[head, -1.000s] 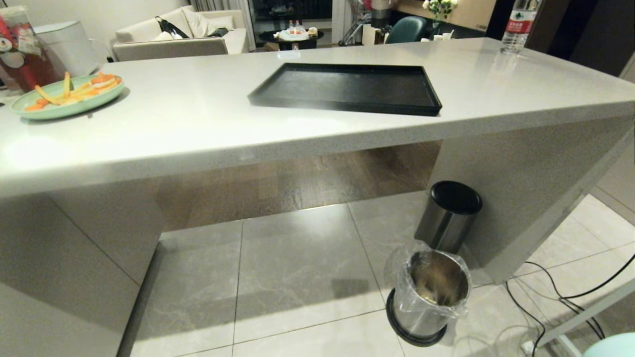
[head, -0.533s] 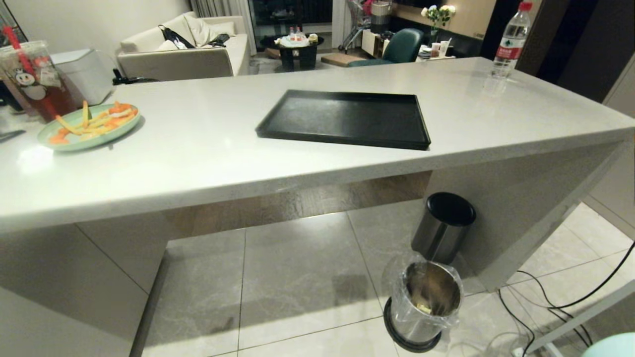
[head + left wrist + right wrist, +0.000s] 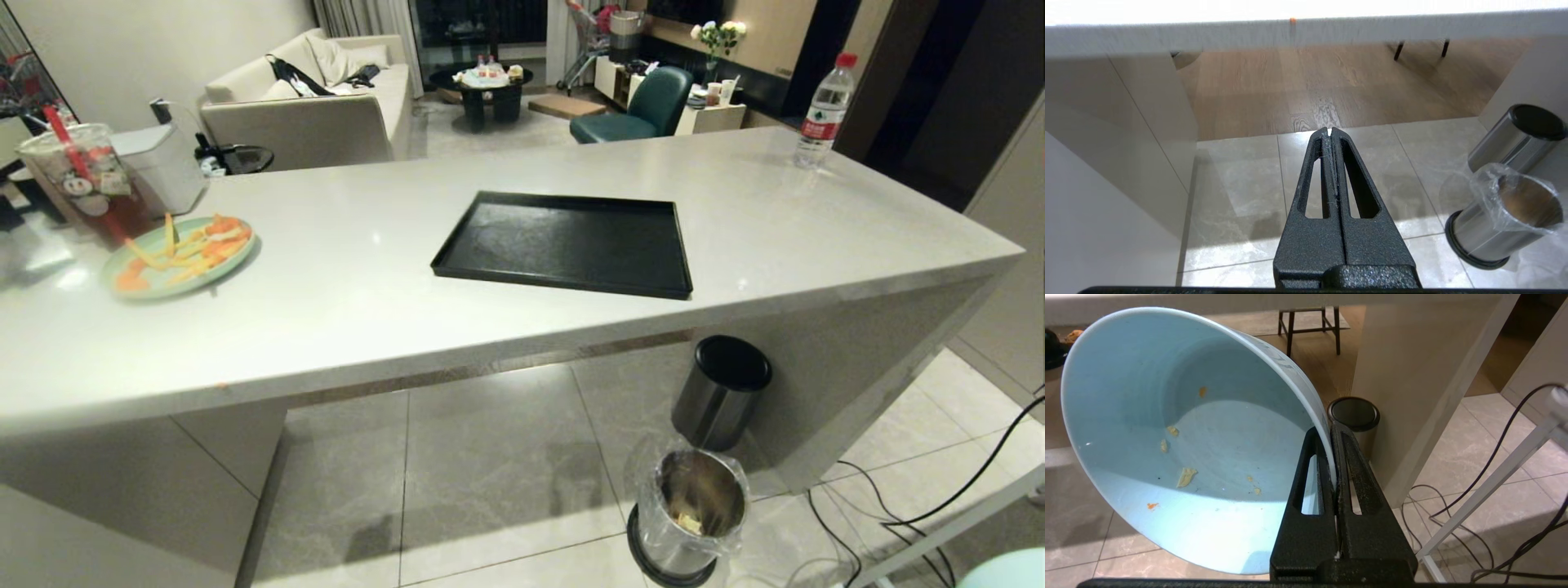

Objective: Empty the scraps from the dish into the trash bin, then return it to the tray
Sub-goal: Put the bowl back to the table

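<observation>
1. The right gripper [image 3: 1333,428] has its jaws clenched on the rim of the dish [image 3: 1180,437], one finger inside the wall and one outside. The dish hangs tipped on its side, near the robot and higher than the surface's top, above the tiled floor.

2. The dish is all but empty: only a few pale crumbs and an orange fleck cling to its inside. The pile of scraps [image 3: 690,520] is no longer in it; pale pieces show at the bottom of the bin [image 3: 688,514], inside its clear liner.

3. So the emptying step looks done. The bin stands on the floor just off the surface's corner, close in front of a dark-lidded bin [image 3: 722,392] set against the panel.

4. What is left is the return. The tray [image 3: 563,242] lies bare on the surface [image 3: 367,318], near its middle, apart from where the dish hangs. Neither arm shows in the head view, so the dish is not yet over the surface.

5. The next move, as I judge it, is to turn the dish level, carry it over the surface edge and set it down inside the tray's rim before letting go. The risk is clipping the edge, or the thin rim grip slipping.

6. The left gripper [image 3: 1329,131] is idle, its jaws pressed together on nothing, pointing at the floor under the surface.

7. A green plate [image 3: 180,257] of orange and yellow strips sits at the surface's left, beside a cup [image 3: 77,180]; a bottle [image 3: 823,110] stands at the far right. None are part of this job.
</observation>
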`<state>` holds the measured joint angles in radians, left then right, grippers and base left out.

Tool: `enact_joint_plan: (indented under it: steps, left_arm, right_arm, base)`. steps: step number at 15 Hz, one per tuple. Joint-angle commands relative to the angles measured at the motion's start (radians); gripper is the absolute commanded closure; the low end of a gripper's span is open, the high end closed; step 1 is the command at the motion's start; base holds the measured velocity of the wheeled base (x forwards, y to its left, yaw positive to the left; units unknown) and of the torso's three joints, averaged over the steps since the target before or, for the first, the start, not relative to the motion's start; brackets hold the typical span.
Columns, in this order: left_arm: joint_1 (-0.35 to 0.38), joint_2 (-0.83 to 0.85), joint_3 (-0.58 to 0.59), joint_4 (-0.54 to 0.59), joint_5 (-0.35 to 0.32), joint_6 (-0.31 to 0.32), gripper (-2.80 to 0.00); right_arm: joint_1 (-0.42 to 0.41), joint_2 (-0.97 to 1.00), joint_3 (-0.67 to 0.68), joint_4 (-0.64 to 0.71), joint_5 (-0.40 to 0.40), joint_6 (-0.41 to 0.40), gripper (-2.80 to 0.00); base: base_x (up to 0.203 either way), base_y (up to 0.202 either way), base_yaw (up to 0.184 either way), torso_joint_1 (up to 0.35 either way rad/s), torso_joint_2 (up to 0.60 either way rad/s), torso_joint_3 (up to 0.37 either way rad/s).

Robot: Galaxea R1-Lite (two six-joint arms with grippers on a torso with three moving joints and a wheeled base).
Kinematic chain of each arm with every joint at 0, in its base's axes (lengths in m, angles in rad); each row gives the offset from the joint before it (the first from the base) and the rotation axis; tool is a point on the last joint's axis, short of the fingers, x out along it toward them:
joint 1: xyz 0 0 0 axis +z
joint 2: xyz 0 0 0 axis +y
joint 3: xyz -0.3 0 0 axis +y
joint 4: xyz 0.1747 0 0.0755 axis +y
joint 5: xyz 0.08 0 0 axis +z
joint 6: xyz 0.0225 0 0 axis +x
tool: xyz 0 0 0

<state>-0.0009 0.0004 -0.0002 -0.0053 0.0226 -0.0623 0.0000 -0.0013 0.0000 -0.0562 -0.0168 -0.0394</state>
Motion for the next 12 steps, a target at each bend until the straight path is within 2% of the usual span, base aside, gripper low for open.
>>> enact_joint_plan:
  steps: [1, 7, 9, 12]
  left_arm:
    - [0.001, 0.001, 0.000, -0.001, 0.000, -0.001, 0.00]
    - [-0.001, 0.001, 0.000, -0.001, 0.000, 0.000, 0.00]
    - [-0.001, 0.001, 0.000, -0.001, 0.000, 0.000, 0.00]
    - [0.000, 0.001, 0.000, -0.001, 0.000, -0.001, 0.00]
  right_arm:
    - [0.000, 0.001, 0.000, -0.001, 0.000, 0.000, 0.00]
    - [0.000, 0.001, 0.000, -0.001, 0.000, 0.000, 0.00]
    - [0.000, 0.001, 0.000, 0.001, 0.000, 0.012, 0.00]
    - [0.000, 0.001, 0.000, 0.001, -0.006, 0.073, 0.00]
  base:
    - [0.000, 0.000, 0.000, 0.177, -0.53, -0.360]
    - [0.000, 0.000, 0.000, 0.186, -0.54, -0.349]
    - [0.000, 0.000, 0.000, 0.077, -0.18, -0.120]
    - [0.000, 0.000, 0.000, 0.017, -0.04, -0.026]
